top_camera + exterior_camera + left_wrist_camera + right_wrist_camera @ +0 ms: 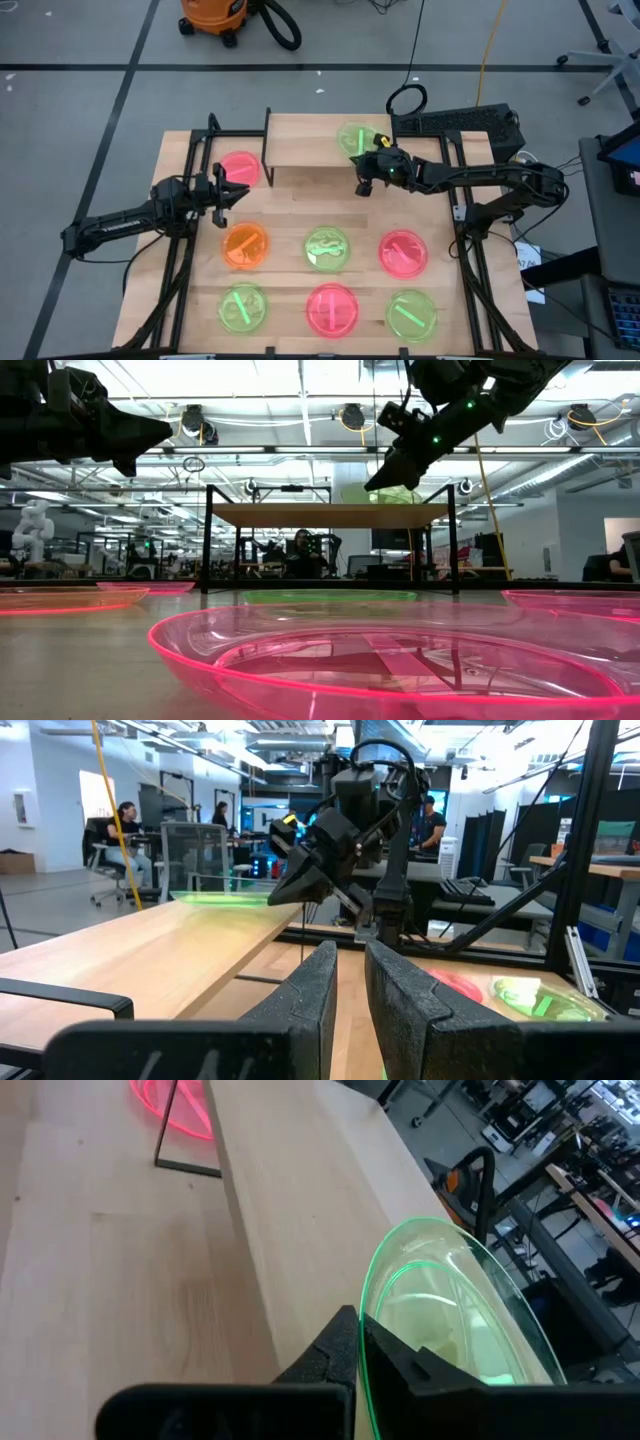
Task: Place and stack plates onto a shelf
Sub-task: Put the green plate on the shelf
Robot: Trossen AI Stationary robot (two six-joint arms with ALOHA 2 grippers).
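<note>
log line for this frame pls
right pincer: shut on green plate, over shelf | left pincer: near-shut, empty, beside shelf | shelf: no plate resting yet

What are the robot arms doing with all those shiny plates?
The right gripper is pinching a green plate by its rim and holding it over the right end of the little wooden shelf. The left gripper waits in the air beside a pink plate. Six more plates lie on the table in two rows.
</note>
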